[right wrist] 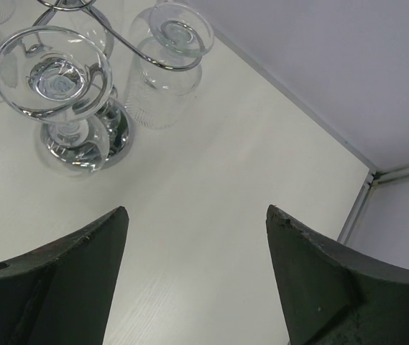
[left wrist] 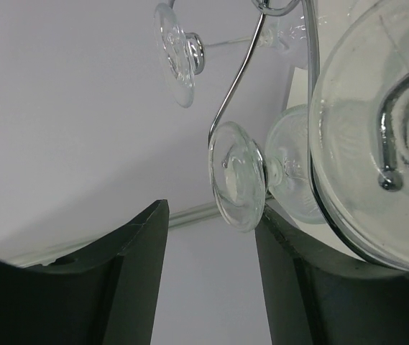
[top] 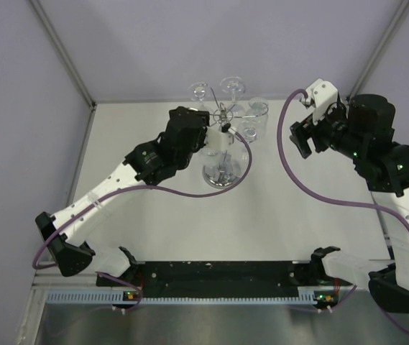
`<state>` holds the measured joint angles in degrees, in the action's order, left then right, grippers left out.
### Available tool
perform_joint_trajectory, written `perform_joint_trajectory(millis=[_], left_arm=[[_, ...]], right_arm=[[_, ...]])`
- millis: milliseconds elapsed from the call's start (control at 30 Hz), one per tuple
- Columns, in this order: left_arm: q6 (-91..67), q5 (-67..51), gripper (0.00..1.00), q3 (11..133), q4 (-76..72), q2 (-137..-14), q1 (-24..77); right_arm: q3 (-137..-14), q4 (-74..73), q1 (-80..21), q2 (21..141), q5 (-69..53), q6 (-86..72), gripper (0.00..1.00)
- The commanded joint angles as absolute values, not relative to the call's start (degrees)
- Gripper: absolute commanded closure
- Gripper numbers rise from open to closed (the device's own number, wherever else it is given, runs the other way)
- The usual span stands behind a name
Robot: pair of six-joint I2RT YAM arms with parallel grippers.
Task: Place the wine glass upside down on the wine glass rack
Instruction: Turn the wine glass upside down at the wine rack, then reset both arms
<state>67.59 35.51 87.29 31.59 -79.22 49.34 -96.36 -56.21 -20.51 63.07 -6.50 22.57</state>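
The wine glass (left wrist: 237,180) hangs upside down by its foot from a curled arm of the rack (left wrist: 234,100) near the far edge of the surface (top: 297,230), so the wire bears it. The left gripper (left wrist: 211,210) is spread by that foot, pinching nothing; the right gripper (right wrist: 197,212), spread and empty, hangs aside.

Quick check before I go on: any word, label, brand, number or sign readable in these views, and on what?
None can be read. No lettering shows on the wine glass rack, the wine glasses, the right arm or the table. The green lights on the arms carry no text.
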Motion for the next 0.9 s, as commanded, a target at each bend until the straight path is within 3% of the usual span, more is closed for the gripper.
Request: perform_joint_trajectory(millis=[0, 133, 667, 867], left_arm=[[66.36, 36.12, 0.42, 90.44, 32.42, -76.90, 50.10], [64.25, 35.16, 0.37, 93.33, 36.90, -76.99, 50.36], [51.08, 32.35, 0.01, 101.16, 47.29, -72.17, 49.84], [36.23, 27.53, 0.01, 100.29, 45.53, -66.81, 43.87]], right_arm=[[-96.24, -55.28, -20.92, 62.14, -6.07, 23.03, 0.23], [-95.63, -55.46, -21.00, 61.79, -5.80, 23.03, 0.23], [-92.73, -55.55, -21.01, 57.84, -3.96, 21.36, 0.21], [-87.19, -53.26, -20.92, 55.20, -0.71, 19.87, 0.11]])
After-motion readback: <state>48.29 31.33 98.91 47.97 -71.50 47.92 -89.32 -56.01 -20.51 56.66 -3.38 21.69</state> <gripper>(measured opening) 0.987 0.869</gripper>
